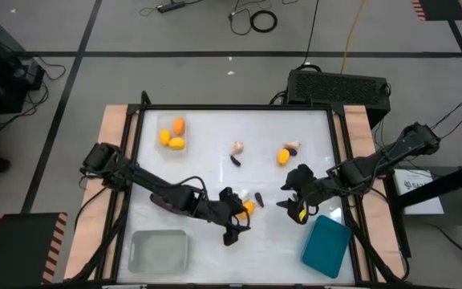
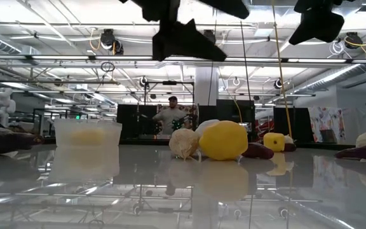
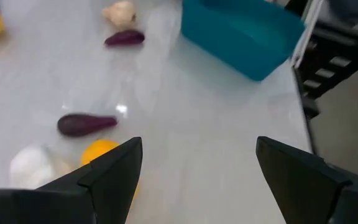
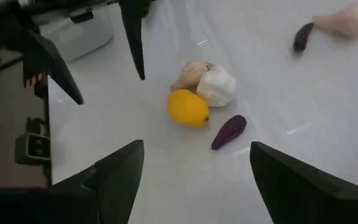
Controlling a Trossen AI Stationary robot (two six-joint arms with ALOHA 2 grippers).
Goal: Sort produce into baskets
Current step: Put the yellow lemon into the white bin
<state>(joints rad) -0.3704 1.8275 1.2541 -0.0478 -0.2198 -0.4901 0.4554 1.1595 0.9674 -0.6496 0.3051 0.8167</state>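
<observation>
Three baskets sit on the white worktop point(image 1: 215, 128): a small clear basket point(image 1: 172, 132) near the far left corner holding orange-yellow fruits point(image 1: 176, 143), a translucent greyish basket point(image 1: 158, 250) at the near left edge, and a teal basket point(image 1: 326, 246) at the near right. Both arms reach in toward the middle of the near half. The left claw point(image 1: 233, 229) hangs above the surface with its fingers spread wide and nothing between them; in its wrist view a small purple eggplant point(image 3: 86, 124), an orange-yellow fruit point(image 3: 99, 151) and a pale bulb point(image 3: 33, 167) lie just ahead of its fingers point(image 3: 114, 168), with the teal basket farther off. The right claw point(image 1: 293, 201) is likewise released and empty, hovering near the teal basket; its wrist view looks down on a tight cluster of a yellow fruit point(image 4: 188, 107) touching a white garlic-like bulb point(image 4: 217, 86) and a beige bulb point(image 4: 191, 73), with a tiny eggplant point(image 4: 229, 131) just beside them. Farther back on the worktop, loose pieces lie near the middle: a beige knobbly bulb point(image 1: 237, 148) with a small dark eggplant point(image 1: 236, 160) beside it, and an orange-yellow fruit point(image 1: 283, 156) next to another pale piece point(image 1: 293, 146). In the low view a person point(image 2: 171, 115) shows far off in the room behind.
</observation>
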